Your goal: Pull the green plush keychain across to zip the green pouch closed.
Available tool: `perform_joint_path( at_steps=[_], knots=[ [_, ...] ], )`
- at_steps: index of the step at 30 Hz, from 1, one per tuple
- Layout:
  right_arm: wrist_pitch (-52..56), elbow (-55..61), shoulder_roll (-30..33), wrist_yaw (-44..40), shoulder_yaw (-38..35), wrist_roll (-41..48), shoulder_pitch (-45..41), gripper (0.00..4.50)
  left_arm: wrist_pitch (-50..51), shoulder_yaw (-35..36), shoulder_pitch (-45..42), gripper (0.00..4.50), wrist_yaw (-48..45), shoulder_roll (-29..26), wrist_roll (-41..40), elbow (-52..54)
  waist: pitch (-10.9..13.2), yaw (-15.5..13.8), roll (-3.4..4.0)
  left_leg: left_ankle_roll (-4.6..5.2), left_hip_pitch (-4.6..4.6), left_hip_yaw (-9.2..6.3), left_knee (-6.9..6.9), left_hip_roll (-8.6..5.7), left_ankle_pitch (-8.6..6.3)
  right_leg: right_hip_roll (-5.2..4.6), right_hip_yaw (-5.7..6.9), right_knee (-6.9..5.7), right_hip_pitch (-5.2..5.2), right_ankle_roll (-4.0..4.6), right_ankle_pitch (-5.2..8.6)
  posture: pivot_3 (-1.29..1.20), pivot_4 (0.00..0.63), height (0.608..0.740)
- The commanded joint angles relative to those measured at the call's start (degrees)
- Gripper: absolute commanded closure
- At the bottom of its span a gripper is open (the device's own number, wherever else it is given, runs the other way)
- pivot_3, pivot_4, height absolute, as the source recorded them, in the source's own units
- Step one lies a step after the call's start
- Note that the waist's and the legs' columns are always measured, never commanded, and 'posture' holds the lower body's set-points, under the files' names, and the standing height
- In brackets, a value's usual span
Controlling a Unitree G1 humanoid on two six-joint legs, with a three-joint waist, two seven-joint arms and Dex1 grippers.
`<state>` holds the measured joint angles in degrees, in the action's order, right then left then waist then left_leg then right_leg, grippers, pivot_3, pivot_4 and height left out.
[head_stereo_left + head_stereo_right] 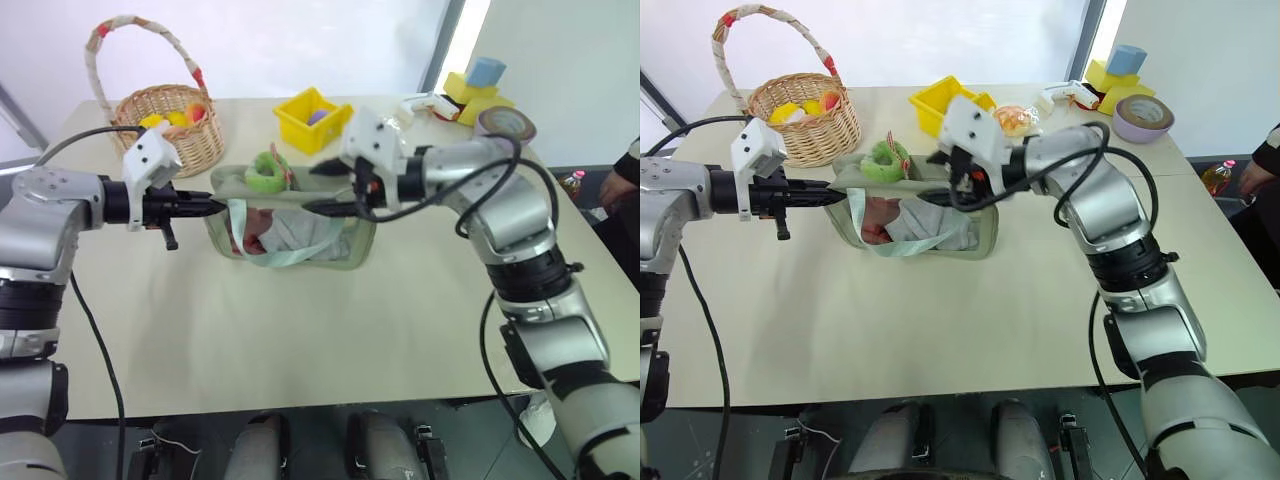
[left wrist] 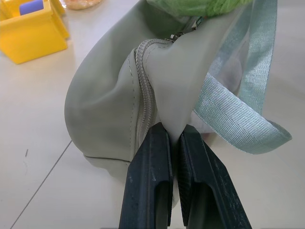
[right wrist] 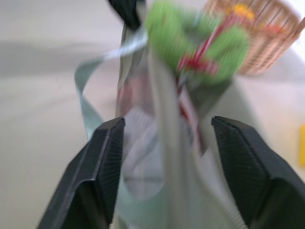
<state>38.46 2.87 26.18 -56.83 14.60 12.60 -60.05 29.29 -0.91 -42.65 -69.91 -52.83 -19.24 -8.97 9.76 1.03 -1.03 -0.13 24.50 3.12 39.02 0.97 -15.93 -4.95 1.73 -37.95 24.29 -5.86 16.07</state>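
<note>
From the head views, the green pouch (image 1: 290, 225) stands on the pale tabletop (image 1: 300, 330) between the two arms. The left pincer (image 1: 212, 206) is clamped on the pouch's left end. The right pincer (image 1: 322, 188) sits at the pouch's right end with its fingers spread, one above and one below the top edge, holding nothing. The green plush keychain (image 1: 266, 172) rests on the pouch's top edge, between the two pincers and nearer the left one. A wicker basket (image 1: 172, 125) and a yellow bin (image 1: 312, 118) stand behind the pouch.

In the left wrist view, the two black fingers (image 2: 147, 186) pinch a fold of pouch fabric beside the zipper (image 2: 145, 90); the mint strap (image 2: 238, 105) loops alongside.

In the right wrist view, the fingers (image 3: 102, 167) stand wide apart on either side of the pouch's end, with the keychain (image 3: 195, 45) beyond them, apart from both.
</note>
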Motion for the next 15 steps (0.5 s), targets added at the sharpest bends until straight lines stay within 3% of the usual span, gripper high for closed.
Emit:
perform_joint_path(
  at_steps=[1,4,11,14,15],
  knots=[
    [0.5,1.3,-4.3,3.3,0.3,0.4,-2.2,1.44,-0.7,1.0,-1.4,4.50,-0.3,-0.3,0.0,0.4,0.0,0.0,0.00,0.00,0.00,-0.01,0.00,0.00,0.00,0.00,0.01,-0.01,0.00,0.00,0.00,0.00,0.150,0.739],
    [-1.8,-2.2,-7.8,5.6,1.8,-1.7,-3.2,1.44,-0.4,0.9,-1.5,4.50,-0.3,-0.2,0.1,0.7,0.0,-0.1,0.00,-0.04,0.02,0.01,0.01,-0.02,0.02,-0.04,0.00,-0.01,0.00,0.00,0.00,0.00,0.150,0.739],
    [-5.2,-7.1,-8.5,4.9,4.5,-4.6,-3.8,1.44,-0.3,1.1,-1.2,4.50,0.2,-0.5,0.3,1.3,0.0,-0.1,0.00,-0.04,0.02,-0.01,0.01,-0.04,0.03,-0.05,0.00,-0.01,0.00,0.00,0.00,0.00,0.150,0.739],
    [-2.9,-6.7,-9.4,4.7,2.9,-2.7,-3.7,2.21,-0.3,1.5,-0.5,4.50,0.3,-0.8,0.2,1.6,0.0,-0.1,0.00,-0.05,0.02,-0.01,0.01,-0.04,0.03,-0.03,0.01,-0.01,0.00,0.00,0.00,0.00,0.150,0.739],
    [-0.5,-6.4,-10.2,5.0,1.3,-0.9,-3.9,2.73,-0.4,1.5,-0.2,4.50,0.4,-0.8,0.2,1.7,0.0,0.0,0.00,-0.07,0.02,-0.01,0.01,-0.03,0.04,-0.03,0.01,-0.01,0.00,0.00,0.00,0.00,0.150,0.739]
  ],
)
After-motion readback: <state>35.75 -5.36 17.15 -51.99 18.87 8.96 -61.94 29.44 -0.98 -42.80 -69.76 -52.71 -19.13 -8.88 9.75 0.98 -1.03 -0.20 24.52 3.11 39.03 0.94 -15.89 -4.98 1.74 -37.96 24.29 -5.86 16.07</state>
